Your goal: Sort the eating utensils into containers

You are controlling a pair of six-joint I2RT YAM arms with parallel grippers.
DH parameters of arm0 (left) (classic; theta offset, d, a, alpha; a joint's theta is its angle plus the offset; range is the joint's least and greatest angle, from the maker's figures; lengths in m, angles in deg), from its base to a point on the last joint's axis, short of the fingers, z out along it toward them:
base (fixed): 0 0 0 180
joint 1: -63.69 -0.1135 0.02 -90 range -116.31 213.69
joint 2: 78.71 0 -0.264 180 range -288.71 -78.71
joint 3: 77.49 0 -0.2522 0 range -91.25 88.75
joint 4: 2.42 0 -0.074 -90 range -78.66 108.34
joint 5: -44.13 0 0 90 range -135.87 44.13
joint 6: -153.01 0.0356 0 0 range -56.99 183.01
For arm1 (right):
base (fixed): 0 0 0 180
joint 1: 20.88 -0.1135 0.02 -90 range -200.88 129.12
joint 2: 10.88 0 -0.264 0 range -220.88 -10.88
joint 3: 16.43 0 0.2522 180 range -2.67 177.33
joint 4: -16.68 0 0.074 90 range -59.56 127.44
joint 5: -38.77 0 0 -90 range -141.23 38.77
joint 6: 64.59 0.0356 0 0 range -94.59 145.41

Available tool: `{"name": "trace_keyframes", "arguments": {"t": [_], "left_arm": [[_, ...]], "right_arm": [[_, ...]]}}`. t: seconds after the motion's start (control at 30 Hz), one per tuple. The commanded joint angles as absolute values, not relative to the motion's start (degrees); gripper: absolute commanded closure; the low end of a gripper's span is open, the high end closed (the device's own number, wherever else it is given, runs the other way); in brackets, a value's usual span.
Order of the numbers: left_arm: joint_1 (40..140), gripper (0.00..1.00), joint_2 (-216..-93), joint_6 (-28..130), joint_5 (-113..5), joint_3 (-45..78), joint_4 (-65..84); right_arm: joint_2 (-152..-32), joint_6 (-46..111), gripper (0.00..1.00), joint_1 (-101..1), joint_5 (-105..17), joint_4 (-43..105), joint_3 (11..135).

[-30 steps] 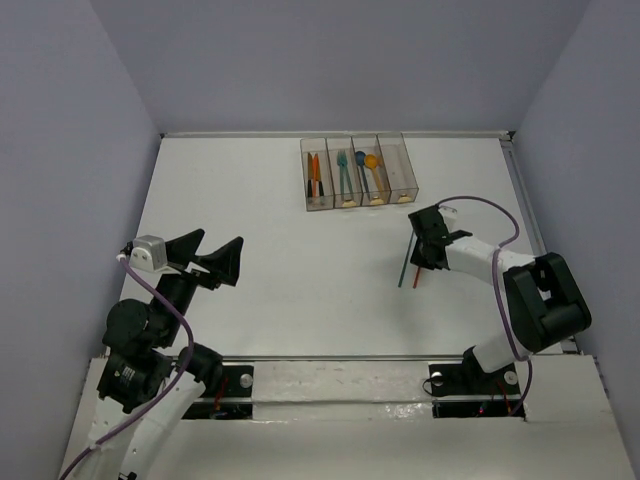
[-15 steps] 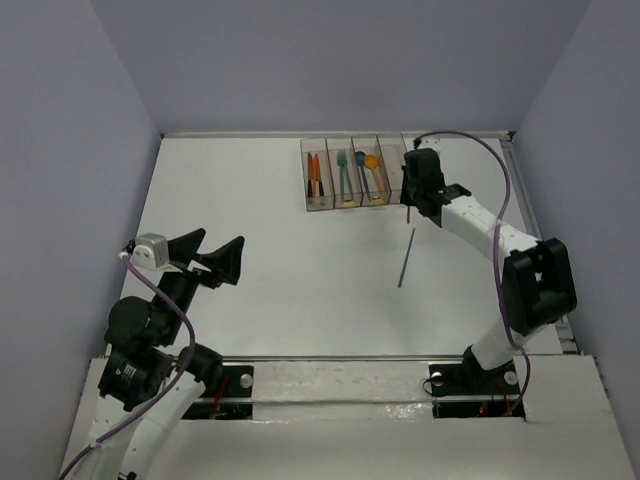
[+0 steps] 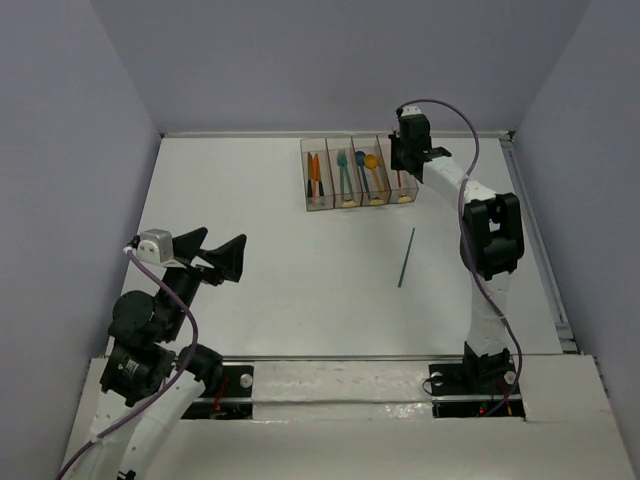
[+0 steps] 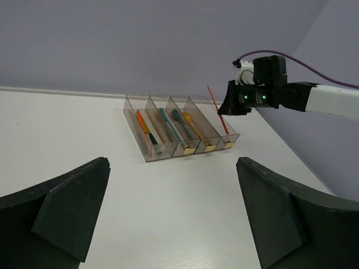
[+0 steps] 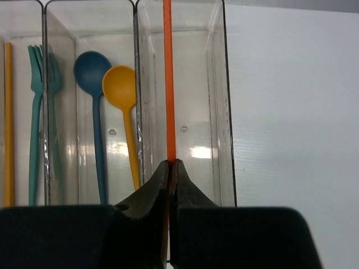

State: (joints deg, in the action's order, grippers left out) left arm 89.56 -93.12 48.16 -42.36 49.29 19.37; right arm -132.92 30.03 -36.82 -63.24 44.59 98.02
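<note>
Four joined clear bins (image 3: 360,170) stand at the far middle of the table. My right gripper (image 5: 171,162) is shut on a thin red-orange stick-like utensil (image 5: 168,84) and holds it above the rightmost bin (image 5: 216,112), which holds nothing else. The stick also shows in the left wrist view (image 4: 217,109), slanted over that bin. The other bins hold orange pieces (image 3: 315,175), teal forks (image 5: 39,112), and a blue spoon (image 5: 92,73) with a yellow spoon (image 5: 120,89). A thin teal stick (image 3: 406,257) lies on the table. My left gripper (image 4: 174,224) is open and empty at the near left.
Grey walls enclose the white table (image 3: 280,250) on three sides. A raised rail (image 3: 530,220) runs along the table's right edge. My right arm (image 3: 480,230) stretches from the near right base to the bins.
My right gripper has carried the red-orange stick from the table's right middle up to the rightmost bin. The teal stick stayed on the table. The left arm barely moved.
</note>
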Motion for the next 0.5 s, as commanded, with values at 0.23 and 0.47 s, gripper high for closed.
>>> {"name": "trace_keyframes", "arguments": {"t": [0.23, 0.47], "left_arm": [[88.83, 0.01, -94.35, 48.86, -42.7, 47.09, 17.32], [88.3, 0.01, -94.62, 48.86, -42.88, 47.27, 17.05]], "right_arm": [[-137.8, 28.31, 0.97, -35.29, -59.84, 47.04, 106.76], [-136.92, 29.72, 0.53, -35.29, -64.15, 47.75, 105.97]]}}
